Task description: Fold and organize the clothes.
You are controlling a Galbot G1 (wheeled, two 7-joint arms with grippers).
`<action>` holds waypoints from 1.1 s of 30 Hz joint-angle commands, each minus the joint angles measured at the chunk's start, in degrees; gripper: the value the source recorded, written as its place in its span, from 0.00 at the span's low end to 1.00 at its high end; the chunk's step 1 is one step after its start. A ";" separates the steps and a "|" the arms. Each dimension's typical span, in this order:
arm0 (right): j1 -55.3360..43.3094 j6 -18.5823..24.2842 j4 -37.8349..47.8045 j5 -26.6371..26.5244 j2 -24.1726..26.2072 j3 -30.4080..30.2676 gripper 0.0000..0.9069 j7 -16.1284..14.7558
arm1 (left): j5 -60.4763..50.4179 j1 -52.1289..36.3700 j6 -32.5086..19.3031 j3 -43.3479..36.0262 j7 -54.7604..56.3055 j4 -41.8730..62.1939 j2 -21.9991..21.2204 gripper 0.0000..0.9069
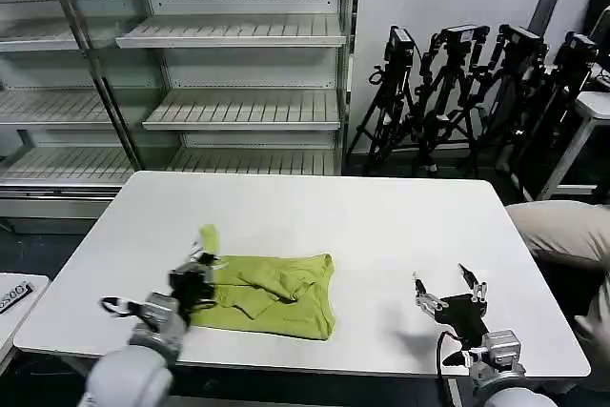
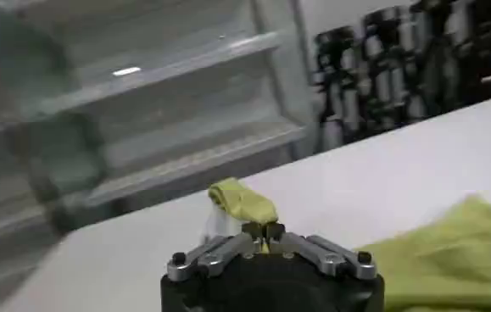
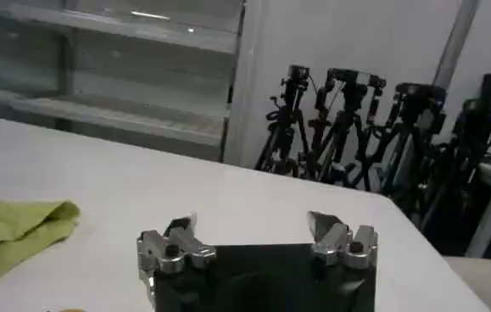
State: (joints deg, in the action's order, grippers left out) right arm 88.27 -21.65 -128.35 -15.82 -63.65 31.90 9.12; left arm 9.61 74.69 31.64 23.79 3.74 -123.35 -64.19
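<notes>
The clothes, one lime-green T-shirt (image 1: 272, 295), lie partly folded on the white table (image 1: 381, 221) toward its front left. My left gripper (image 1: 202, 259) is shut on the shirt's left edge and holds a tuft of fabric (image 1: 208, 235) lifted above the table. In the left wrist view that pinched fabric (image 2: 242, 202) rises between the closed fingers of the left gripper (image 2: 264, 229), and the rest of the shirt (image 2: 449, 254) lies off to the side. My right gripper (image 1: 450, 285) hovers open over bare table, to the right of the shirt, nothing between its fingers. The right wrist view shows the right gripper (image 3: 252, 227) and the shirt's edge (image 3: 16, 229).
Metal shelving (image 1: 191, 73) stands behind the table. Black tripods (image 1: 467, 83) cluster at the back right. A person's beige-trousered leg (image 1: 562, 231) is at the table's right edge. A grey object (image 1: 11, 295) lies on a side surface at the left.
</notes>
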 commanded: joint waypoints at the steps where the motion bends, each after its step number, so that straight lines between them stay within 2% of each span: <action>1: 1.69 0.01 -0.65 -0.35 0.31 3.80 1.00 -0.04 | -6.26 -4.25 1.11 -21.68 -0.33 -0.25 -8.36 0.02; 16: 0.78 -0.16 -0.23 -0.22 -0.20 3.05 1.00 -0.02 | -5.06 -7.71 1.43 -21.99 0.53 3.63 -9.64 0.02; 17: 0.78 -0.18 -0.29 -0.22 -0.24 3.04 1.00 -0.02 | -4.82 -7.76 1.44 -22.10 0.67 3.49 -9.75 0.11; 18: 0.77 -0.18 -0.28 -0.22 -0.27 3.06 1.00 -0.01 | -3.81 -7.77 1.45 -22.35 1.38 3.26 -9.89 0.66; 19: 0.77 -0.18 -0.27 -0.21 -0.26 3.06 1.00 -0.02 | -3.54 -7.87 1.45 -22.48 1.49 3.23 -10.00 1.00; 26: 0.94 -0.10 -0.05 -0.18 -0.47 2.96 1.00 -0.15 | -0.45 -9.98 1.27 -22.63 2.46 3.93 -11.53 1.00; 29: 1.05 -0.09 0.05 -0.10 -0.27 2.73 1.00 -0.25 | 0.62 -10.19 -0.33 -21.97 2.44 3.11 -12.04 1.00; 33: 0.62 -0.08 0.51 -0.04 -0.29 2.40 1.00 -0.27 | 1.99 -9.64 -2.03 -18.18 2.41 -0.37 -11.78 1.00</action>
State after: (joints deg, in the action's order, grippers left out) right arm 89.14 -21.77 -128.26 -15.93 -63.94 34.39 8.88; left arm 8.61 65.68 32.04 2.88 5.72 -120.36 -75.39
